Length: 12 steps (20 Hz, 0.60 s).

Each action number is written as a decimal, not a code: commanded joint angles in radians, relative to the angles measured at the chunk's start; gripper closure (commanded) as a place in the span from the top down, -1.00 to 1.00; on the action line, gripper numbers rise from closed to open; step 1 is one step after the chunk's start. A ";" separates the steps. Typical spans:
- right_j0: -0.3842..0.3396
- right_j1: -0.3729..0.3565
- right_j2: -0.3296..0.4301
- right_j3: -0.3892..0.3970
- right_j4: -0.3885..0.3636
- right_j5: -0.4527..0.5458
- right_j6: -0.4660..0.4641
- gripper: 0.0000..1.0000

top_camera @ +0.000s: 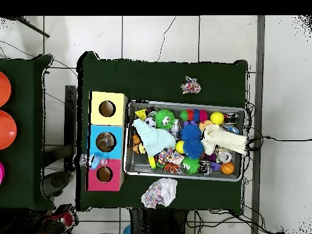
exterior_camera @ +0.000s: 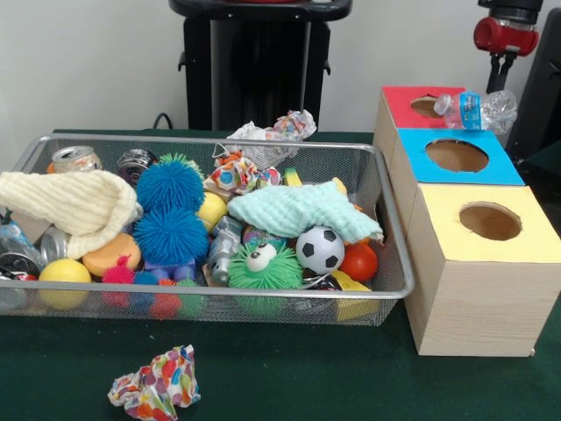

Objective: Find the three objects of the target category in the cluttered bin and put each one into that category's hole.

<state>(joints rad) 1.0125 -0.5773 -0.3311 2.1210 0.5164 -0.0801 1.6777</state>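
Note:
A wire mesh bin is heaped with clutter: blue spiky balls, a green fuzzy toy, a soccer ball, cloths, metal cans and a crumpled paper ball. Beside it stand three boxes with holes: red, blue and yellow. A crushed clear plastic bottle lies on the red box's outer edge, next to its hole. My gripper hangs behind the boxes, off the table and apart from the bottle.
A crumpled colourful paper wad lies on the green table in front of the bin. A larger crumpled wad sits behind the bin's far rim. The black pedestal stands beyond it.

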 commanded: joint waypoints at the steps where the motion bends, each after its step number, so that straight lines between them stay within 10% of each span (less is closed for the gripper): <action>1: -0.050 0.036 0.049 -0.106 0.018 0.080 0.180 -1.00; 12: -0.108 0.038 0.060 -0.134 -0.005 0.089 0.149 -1.00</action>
<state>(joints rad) 0.9561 -0.5773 -0.3311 2.1114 0.5162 -0.0801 1.6777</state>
